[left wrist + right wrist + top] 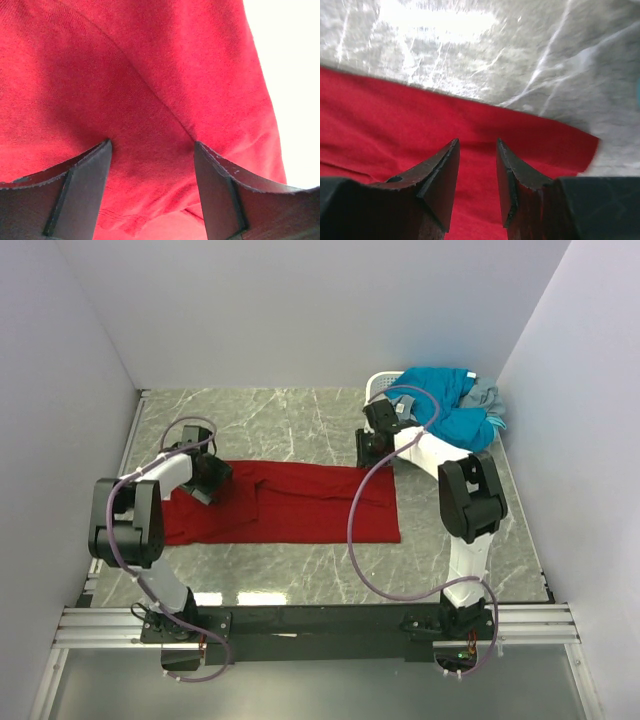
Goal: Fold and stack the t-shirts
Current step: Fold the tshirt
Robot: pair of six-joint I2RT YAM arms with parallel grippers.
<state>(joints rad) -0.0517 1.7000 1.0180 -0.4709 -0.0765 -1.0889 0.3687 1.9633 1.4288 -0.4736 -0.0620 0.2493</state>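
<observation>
A dark red t-shirt (300,505) is seen spread on the marble counter (300,420) beneath both arms. The left pincer (151,145) is held wide above it, and the right pincer (477,142) is narrowly parted at its far edge. Just beyond the right pincer, a teal-blue t-shirt (445,400) and a grey t-shirt (482,395) are heaped over a white basket (378,385).
</observation>
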